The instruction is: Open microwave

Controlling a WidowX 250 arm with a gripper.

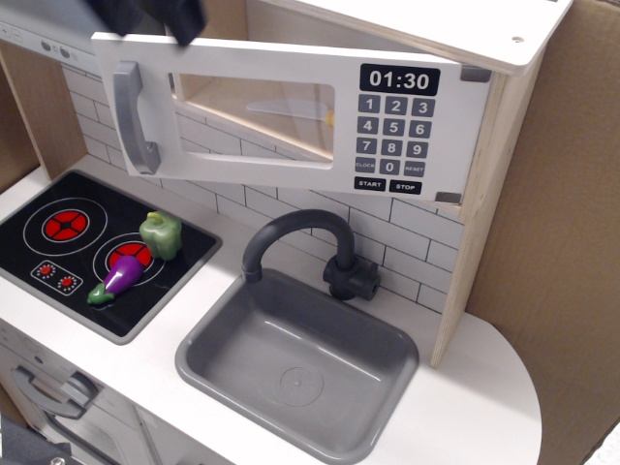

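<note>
The toy microwave sits under the top shelf. Its white door with the clear window stands swung out toward me, hinged at the right by the black keypad and the 01:30 clock display. The grey vertical bar handle at the door's left edge is free, with nothing holding it. Only a black part of my gripper shows at the top left edge, above the door's upper corner and apart from the handle. Its fingers are cut off by the frame edge.
A grey sink with a dark curved faucet is below the door. A black stovetop at left holds a green pepper and a purple eggplant. A cardboard wall stands at right.
</note>
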